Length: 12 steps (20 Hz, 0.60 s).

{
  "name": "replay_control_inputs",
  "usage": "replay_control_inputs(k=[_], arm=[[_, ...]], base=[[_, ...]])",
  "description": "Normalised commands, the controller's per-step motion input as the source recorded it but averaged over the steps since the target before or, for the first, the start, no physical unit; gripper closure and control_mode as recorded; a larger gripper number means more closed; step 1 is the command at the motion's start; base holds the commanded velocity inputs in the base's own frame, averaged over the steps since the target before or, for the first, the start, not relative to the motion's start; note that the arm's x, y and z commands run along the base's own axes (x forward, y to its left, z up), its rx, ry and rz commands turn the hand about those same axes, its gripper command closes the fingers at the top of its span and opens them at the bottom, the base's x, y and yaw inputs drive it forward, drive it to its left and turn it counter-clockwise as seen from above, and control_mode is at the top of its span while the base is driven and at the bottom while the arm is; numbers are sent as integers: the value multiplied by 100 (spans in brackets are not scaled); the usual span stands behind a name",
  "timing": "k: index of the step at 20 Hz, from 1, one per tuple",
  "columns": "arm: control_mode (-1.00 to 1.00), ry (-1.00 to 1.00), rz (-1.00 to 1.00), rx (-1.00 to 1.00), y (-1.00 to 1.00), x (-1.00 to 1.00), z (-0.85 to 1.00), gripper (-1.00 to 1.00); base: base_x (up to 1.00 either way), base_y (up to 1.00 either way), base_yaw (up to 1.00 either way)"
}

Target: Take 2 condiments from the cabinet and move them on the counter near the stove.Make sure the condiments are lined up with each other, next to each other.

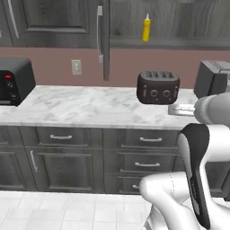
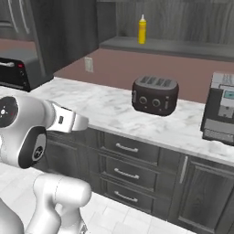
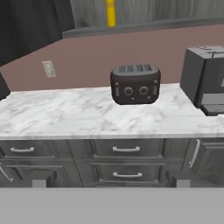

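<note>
So the bottle [image 3: 111, 12] sat way up at about 12 o'clock in the hand view, standing upright on the cabinet [image 1: 179, 42] shelf, long axis vertical, nozzle up. The claw [image 3: 109, 183] was low, in front of the drawers [image 3: 126, 149] and well apart from the bottle, tips spread wide with nothing between them. Only one arm here, so the reach is up and forward over the counter [image 1: 90, 108].

Left to right in the left base view: microwave [image 1: 13, 81] at 9 o'clock, wall outlet [image 1: 76, 67], the open cabinet door [image 1: 104, 40] hanging edge-on just left of the bottle, then the toaster [image 1: 158, 86] on the counter nearly straight under it, and a coffee machine [image 1: 212, 77] at 3 o'clock.

I'd guess the toaster and the door edge are the things to clear on the way up. Couldn't spot the pepper mill or the stove from here.
</note>
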Motion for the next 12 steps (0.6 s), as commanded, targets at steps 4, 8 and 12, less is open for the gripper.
replay_control_inputs(k=[4, 8, 12], arm=[[100, 0, 0, 0, 0, 0, 0, -100], [100, 0, 0, 0, 0, 0, 0, -100], [100, 0, 0, 0, 0, 0, 0, -100]], base=[[43, -6, -19], [36, -1, -24], [44, 0, -20]])
